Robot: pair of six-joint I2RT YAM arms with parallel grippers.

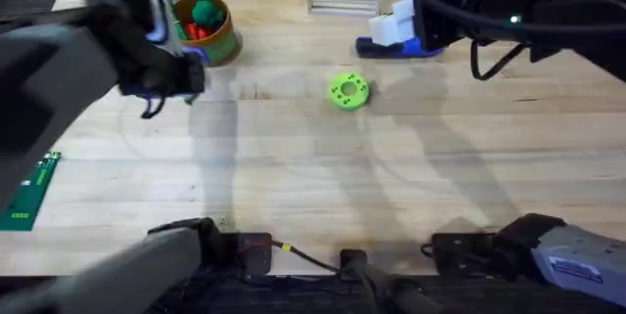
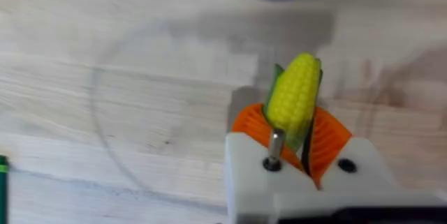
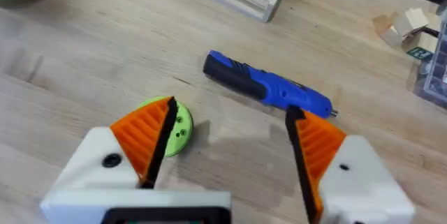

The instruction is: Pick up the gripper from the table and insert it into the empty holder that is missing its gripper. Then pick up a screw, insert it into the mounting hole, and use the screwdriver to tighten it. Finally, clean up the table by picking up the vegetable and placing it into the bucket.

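Left hand [image 2: 297,137] has the corn clamped between its orange pads [image 2: 332,137], yellow end sticking out past the fingertips, and it's hanging over bare desk [image 1: 293,177] with the bucket [image 1: 210,30] just beyond it. In the overhead view that arm sits right beside the bucket, which already holds something green and red. So the cleanup step looks like it's mid-carry: vegetable [image 2: 293,98] picked up, not dropped in yet. Right hand [image 3: 230,147] is spread wide and empty, hovering above the desk near the blue screwdriver [image 3: 269,88], which lies flat on the wood with its metal tip pointing away from the green disc [image 3: 174,123]. Both white mounts on each hand wear orange tips, and there's no loose orange finger or screw lying around that can be made out, so the gripper swap and screw steps are probably done, though the frames can't prove the screw is tight. What's left seems to be moving the corn over the rim and letting go.
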